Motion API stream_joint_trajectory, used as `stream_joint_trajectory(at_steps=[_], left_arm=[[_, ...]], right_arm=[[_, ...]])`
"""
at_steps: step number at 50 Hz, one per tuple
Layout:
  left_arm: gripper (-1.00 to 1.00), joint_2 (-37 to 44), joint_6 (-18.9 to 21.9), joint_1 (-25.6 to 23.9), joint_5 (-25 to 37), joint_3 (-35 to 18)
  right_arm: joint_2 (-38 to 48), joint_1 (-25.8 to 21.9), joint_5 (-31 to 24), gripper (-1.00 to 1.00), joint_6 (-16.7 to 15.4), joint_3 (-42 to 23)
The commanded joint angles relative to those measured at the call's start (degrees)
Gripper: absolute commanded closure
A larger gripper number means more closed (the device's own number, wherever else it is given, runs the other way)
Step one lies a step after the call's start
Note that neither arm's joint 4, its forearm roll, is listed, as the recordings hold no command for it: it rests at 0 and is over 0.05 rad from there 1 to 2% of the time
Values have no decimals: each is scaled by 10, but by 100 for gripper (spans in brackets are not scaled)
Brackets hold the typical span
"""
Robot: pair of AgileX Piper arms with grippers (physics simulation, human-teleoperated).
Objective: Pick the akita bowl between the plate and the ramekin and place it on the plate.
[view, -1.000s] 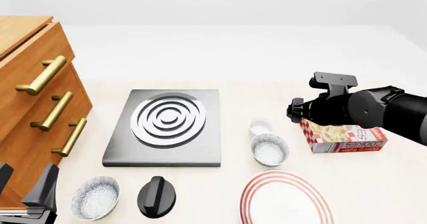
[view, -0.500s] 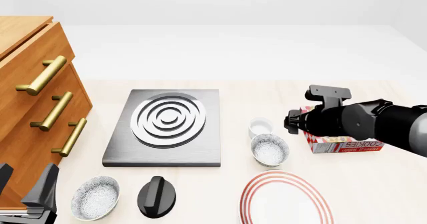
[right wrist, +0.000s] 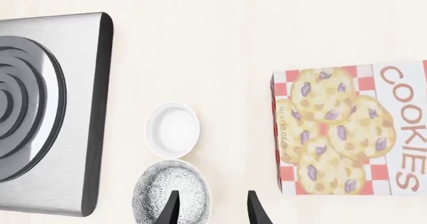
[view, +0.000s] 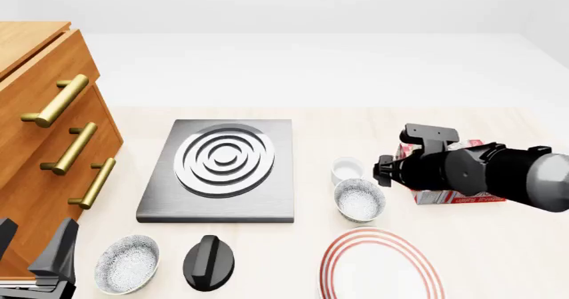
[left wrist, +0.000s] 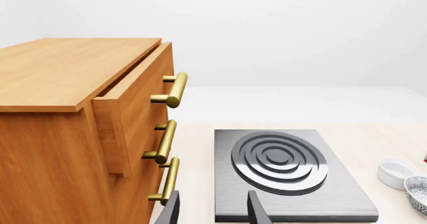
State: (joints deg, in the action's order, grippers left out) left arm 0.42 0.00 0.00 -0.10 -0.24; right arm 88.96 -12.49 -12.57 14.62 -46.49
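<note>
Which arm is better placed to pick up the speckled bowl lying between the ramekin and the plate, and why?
The right. Its claw is open and hovers next to the akita bowl, between the ramekin and the plate. The left claw sits far off beside the drawers.

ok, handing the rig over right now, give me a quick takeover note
Right gripper: open, empty, above the table beside the bowl, cookie box under the arm.
Left gripper: open, empty, parked by the drawers, facing the stove plate.
Bowl sits on the table between the ramekin and the plate. A look-alike bowl sits at front left beside the knob; ignore it.
Done: nothing grasped yet.
Left: line the right gripper up on the bowl, grasp, lift, set it on the plate.
</note>
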Motion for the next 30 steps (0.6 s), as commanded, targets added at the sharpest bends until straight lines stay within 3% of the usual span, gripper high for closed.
stream_joint_trajectory(at_steps=[1,30], left_arm=[[-100,0,0,0,0,0],[-100,0,0,0,0,0]], right_arm=[[19,-9,22,-100,10,12],[49,-4,54,-100,8,24]])
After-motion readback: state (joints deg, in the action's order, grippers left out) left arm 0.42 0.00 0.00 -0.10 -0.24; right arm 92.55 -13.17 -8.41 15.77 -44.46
